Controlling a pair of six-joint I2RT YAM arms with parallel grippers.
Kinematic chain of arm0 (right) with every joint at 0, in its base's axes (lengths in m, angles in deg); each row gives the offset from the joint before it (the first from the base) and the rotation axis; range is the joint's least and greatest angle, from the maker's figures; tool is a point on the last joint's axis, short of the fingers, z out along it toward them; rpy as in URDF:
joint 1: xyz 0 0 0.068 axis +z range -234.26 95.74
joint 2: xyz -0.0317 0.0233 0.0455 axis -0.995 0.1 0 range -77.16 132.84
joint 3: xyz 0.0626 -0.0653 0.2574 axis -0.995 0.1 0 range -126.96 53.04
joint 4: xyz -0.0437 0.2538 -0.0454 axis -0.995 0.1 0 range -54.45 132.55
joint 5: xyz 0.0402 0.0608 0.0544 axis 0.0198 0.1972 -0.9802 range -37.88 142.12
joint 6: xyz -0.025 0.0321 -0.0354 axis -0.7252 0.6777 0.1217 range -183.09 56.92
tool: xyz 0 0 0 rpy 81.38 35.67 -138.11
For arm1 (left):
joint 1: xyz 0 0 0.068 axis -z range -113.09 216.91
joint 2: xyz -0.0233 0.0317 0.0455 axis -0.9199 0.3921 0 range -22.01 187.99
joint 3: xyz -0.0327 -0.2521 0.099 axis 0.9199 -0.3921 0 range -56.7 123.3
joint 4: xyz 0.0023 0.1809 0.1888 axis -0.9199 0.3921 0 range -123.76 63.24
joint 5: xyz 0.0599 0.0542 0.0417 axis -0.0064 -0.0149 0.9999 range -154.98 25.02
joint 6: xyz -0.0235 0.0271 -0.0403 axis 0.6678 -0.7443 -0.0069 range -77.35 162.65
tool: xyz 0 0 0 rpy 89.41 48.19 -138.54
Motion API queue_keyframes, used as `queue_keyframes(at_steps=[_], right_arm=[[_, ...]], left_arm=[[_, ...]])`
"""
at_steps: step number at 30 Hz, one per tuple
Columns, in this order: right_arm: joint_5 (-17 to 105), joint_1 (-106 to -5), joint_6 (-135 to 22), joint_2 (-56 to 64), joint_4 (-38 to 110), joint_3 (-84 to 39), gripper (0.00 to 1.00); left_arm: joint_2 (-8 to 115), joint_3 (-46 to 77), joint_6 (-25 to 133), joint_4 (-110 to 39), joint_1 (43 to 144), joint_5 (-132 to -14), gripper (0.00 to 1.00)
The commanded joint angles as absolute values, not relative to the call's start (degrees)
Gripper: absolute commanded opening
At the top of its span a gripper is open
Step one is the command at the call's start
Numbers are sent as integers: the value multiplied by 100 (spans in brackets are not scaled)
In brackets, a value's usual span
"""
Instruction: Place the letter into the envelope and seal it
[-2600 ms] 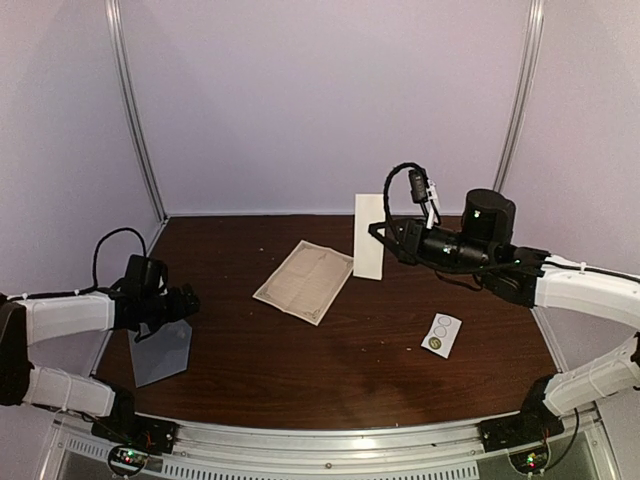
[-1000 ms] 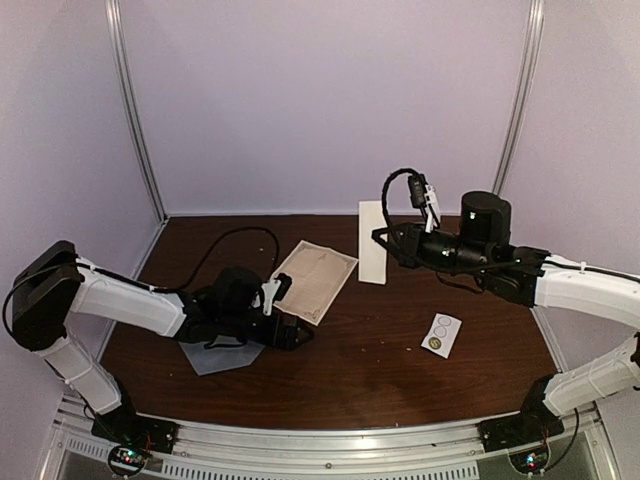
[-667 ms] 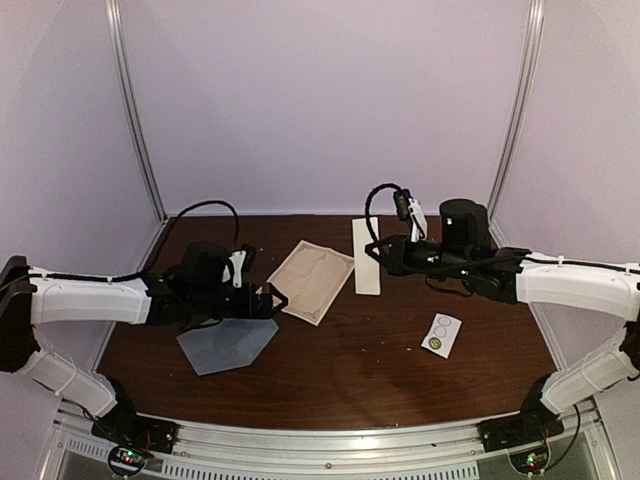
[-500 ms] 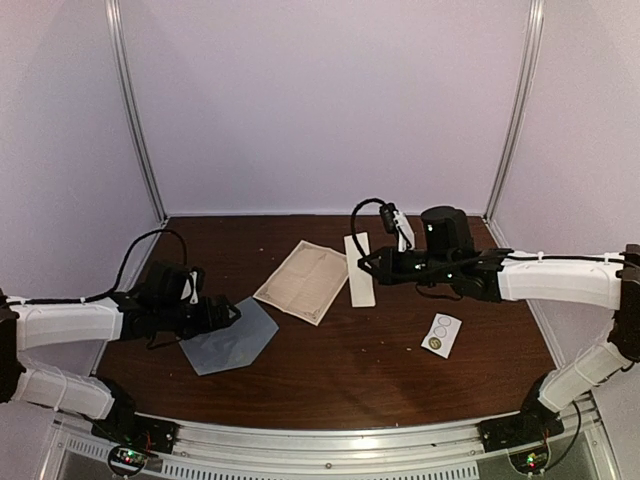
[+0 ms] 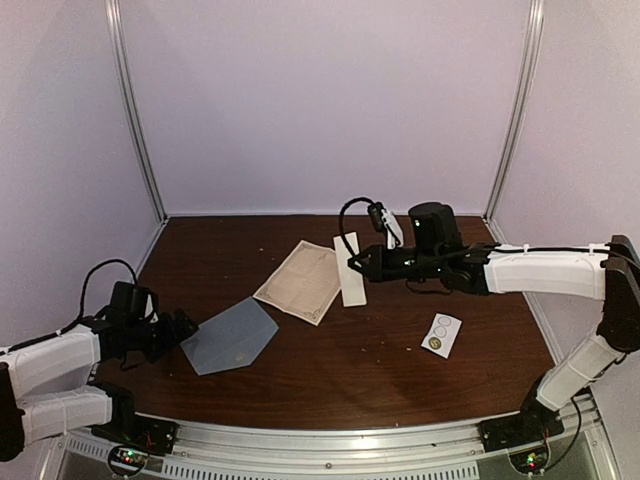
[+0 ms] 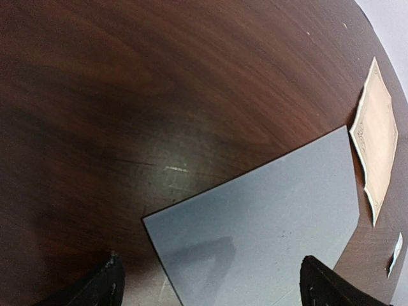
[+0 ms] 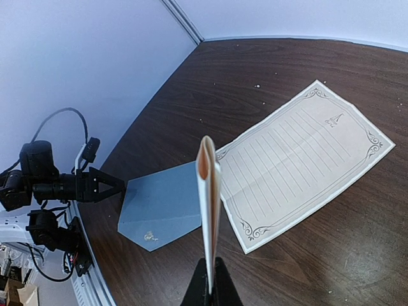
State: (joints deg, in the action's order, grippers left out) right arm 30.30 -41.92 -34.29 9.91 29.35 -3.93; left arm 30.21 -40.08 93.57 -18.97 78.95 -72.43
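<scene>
1. While the table [image 5: 400, 370] carries everything else, its dark top looks smooth, so flat paper will probably slide on it rather than lift.
2. Just ahead of and below the right claw [image 5: 352, 262] lies a lined sheet [image 5: 303, 280], open and flat. It sits between the two claws and neither is touching it.
3. Directly ahead of the left claw [image 6: 213, 284], the envelope [image 6: 268, 217] lies flat with its near corner between the widely spread fingers. That claw holds nothing. I cannot tell whether the fingers touch the paper. The envelope looks light, thin and limp, and it lies flush with the wood. I judge an edge or corner the best place to take it, with a gentle pinch to avoid creasing.
4. Clamped in the closed right claw, the folded letter [image 7: 208, 191] stands on edge and is gripped near the middle of its length. The fold should stiffen it enough to feed in leading-edge first, though it will bend if pushed.
5. Behind the right claw, beside its forearm and well apart, lies a small sticker strip [image 5: 440, 334].
</scene>
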Motion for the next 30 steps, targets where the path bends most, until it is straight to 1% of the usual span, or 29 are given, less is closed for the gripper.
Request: queue_keyframes(at_steps=[1,12,18,23,30], right_arm=[[2929,-4224,-3414,1046,2857,-547,0],[2910,-4216,-3401,1086,2877,-558,0],[2863,-4221,-3392,1225,2896,-602,0],[2866,-4220,-3347,1309,2943,-602,0],[3029,-4219,-3306,1345,3037,-437,0]], left_arm=[[3154,-4184,9404,-2046,7816,-7359,98],[3770,-4231,8901,-2881,7816,-7893,98],[4180,-4195,8450,-3620,7885,-8589,93],[4829,-3954,8279,-4091,8416,-8735,92],[5872,-3241,8184,-4574,9420,-8516,92]])
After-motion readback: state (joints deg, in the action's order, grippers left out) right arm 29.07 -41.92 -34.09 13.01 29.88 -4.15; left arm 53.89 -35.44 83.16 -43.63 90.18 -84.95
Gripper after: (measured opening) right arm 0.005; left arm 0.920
